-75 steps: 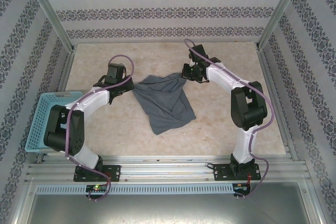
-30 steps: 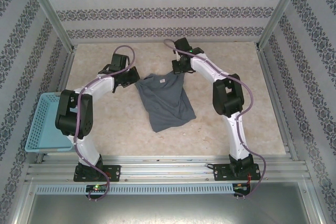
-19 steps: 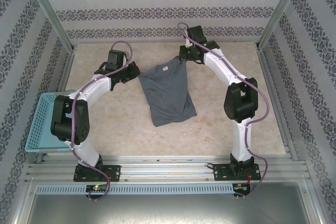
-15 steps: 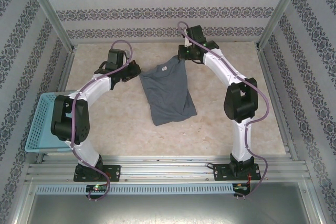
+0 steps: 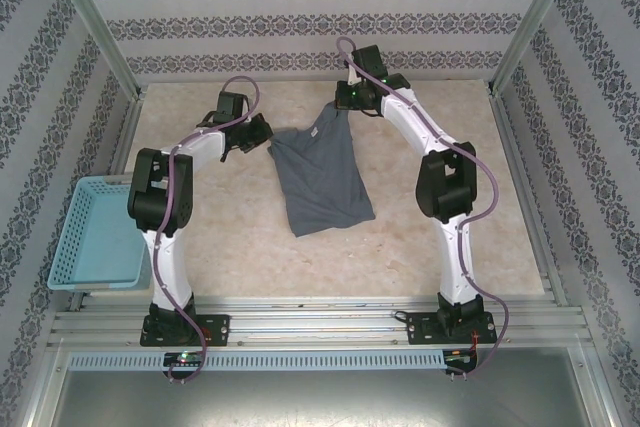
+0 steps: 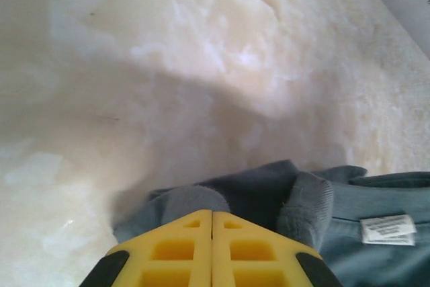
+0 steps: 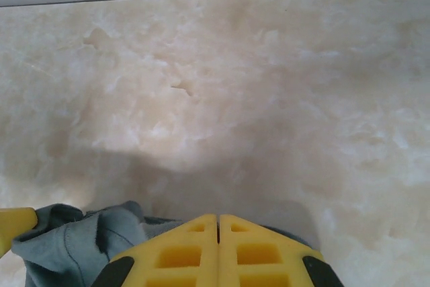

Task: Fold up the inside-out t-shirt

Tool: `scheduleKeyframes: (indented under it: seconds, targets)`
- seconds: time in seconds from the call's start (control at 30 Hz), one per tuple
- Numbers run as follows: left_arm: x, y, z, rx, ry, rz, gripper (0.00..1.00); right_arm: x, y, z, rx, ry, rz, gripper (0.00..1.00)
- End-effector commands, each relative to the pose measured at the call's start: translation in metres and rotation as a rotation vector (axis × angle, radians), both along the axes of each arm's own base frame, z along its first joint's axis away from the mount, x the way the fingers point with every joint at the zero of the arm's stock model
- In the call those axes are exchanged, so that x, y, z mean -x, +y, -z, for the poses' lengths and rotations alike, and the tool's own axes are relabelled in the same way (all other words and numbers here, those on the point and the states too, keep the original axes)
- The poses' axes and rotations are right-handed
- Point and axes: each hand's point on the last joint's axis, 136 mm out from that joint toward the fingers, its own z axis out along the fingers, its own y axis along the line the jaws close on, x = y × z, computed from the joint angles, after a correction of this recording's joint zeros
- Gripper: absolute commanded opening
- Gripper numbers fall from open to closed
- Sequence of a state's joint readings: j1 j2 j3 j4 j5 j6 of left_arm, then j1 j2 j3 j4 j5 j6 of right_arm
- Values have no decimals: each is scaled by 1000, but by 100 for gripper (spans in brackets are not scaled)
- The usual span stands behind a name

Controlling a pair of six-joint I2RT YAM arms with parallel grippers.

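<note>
**Q:** Hand state?

**A:** Both closed on cloth. My left hand [image 5: 262, 136] pinches the inside-out t-shirt [image 5: 320, 172] at its 10 o'clock corner, and my right hand [image 5: 346, 105] pinches its 1 o'clock corner. The shirt lies on the table [image 5: 450, 237], running from centre toward 12 o'clock.

**Q:** How to spread it well?

**A:** My judgement: draw both corners apart evenly and low, so the bunched shoulders flatten. The label [image 6: 388, 228] sits at 3 o'clock of the left fingertips.

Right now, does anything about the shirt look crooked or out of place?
Yes. The t-shirt lies askew: the left end effector and right end effector each pinch a far corner, the right one farther back, so the cloth slants and bunches there. Its label shows.
</note>
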State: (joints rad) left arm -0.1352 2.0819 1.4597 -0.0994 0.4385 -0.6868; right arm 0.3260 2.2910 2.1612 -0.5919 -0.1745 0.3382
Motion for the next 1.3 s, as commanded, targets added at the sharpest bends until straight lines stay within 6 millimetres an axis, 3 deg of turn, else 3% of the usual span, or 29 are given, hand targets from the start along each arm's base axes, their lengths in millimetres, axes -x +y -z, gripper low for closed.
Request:
scheduleKeyframes:
  seconds: [0.0, 0.3, 0.37, 0.53, 0.63, 0.7, 0.8, 1.03, 1.13, 1.27]
  targets:
    - [-17, 6, -9, 33, -43, -27, 7, -10, -2, 4, -3, 3, 6, 0]
    - [-14, 24, 25, -18, 81, -83, 14, -22, -3, 37, 37, 56, 16, 1]
    - [-7, 30, 27, -40, 103, -115, 19, -23, -2, 36, 35, 61, 9, 18]
    - [12, 57, 10, -136, 129, -208, 41, -16, -12, 13, 79, 45, 8, 46]
    - [25, 60, -6, -160, 129, -214, 52, -5, -19, 2, 89, 36, -6, 53]
    - [32, 54, -11, -142, 125, -205, 62, 3, -24, 3, 89, 40, -1, 57]
    - [39, 34, -11, -76, 117, -158, 69, 16, -24, 18, 45, 72, -5, 62]
    - [39, -13, 15, -30, 149, -55, 70, 24, -18, 67, -2, 170, -12, 64]
    - [36, -23, 30, -23, 171, -42, 70, 23, -17, 88, -7, 210, -3, 69]
    - [28, -32, 45, -3, 192, -17, 62, 24, -9, 115, -25, 279, -10, 70]
